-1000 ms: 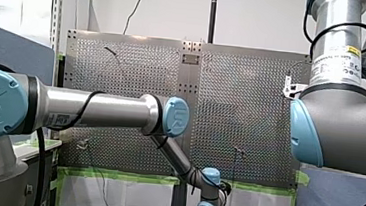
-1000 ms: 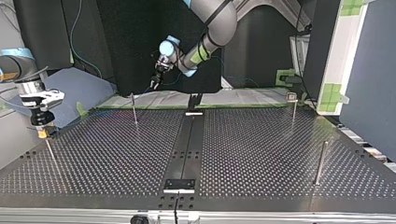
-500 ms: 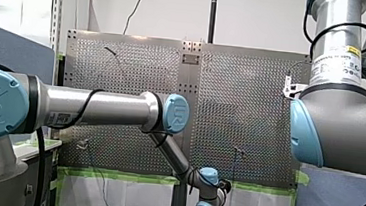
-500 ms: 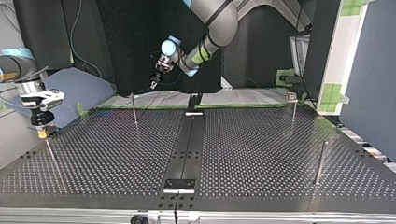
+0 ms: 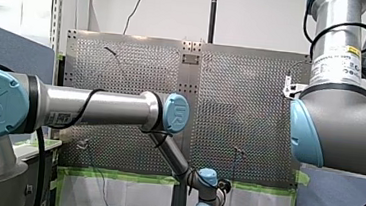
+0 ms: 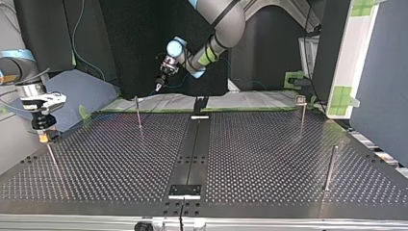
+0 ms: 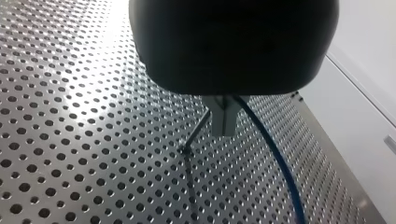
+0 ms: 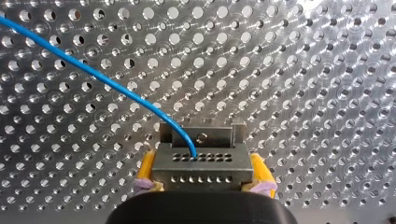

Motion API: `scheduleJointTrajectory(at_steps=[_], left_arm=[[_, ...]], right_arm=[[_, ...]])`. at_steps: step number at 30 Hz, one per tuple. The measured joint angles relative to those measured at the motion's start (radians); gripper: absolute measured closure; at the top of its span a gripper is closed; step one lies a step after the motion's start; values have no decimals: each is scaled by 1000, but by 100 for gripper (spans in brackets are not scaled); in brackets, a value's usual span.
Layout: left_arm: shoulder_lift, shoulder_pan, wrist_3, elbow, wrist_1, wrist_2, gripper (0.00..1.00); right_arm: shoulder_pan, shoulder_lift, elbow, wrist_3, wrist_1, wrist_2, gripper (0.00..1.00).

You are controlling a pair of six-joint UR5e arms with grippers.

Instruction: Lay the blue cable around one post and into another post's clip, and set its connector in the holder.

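Right wrist view: right gripper [image 8: 202, 175] has its jaws clamped on the grey connector [image 8: 201, 161], with yellow pads [image 8: 145, 171] pressed against its two short sides. The connector is held over the perforated counter [image 8: 303, 70]. The blue cable [image 8: 93, 74] leaves the connector's row of holes and arcs away across the counter. Left wrist view: left gripper [image 7: 223, 122] has its jaws pinched shut on the blue cable, which comes out right at the metal fingers and curves down and away over the counter. A thin post [image 7: 195, 135] stands on the counter just beside the fingertips, apart from the cable. Top view: the left gripper hangs over the counter's far edge, above and just beside the far post [image 6: 138, 113]. The right gripper sits at the view's left edge, just over the near-left post [image 6: 52, 159]. A clip-topped post [image 6: 301, 108] stands at the far right and a thicker post [image 6: 330, 168] nearer on that side. The cable is too thin to trace in the top view.
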Motion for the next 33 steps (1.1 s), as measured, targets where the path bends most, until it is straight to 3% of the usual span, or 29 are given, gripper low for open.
scheduleJointTrajectory(at_steps=[5,14,25,33], left_arm=[[8,0,-1,-7,27,5,100],[61,10,64,-56,36,-7,100],[157,93,160,-152,23,-71,100],[221,128,224,-216,-16,-132,100]], right_arm=[[0,0,0,0,0,0,100],[0,0,0,0,0,0,100],[0,0,0,0,0,0,100],[0,0,0,0,0,0,100]])
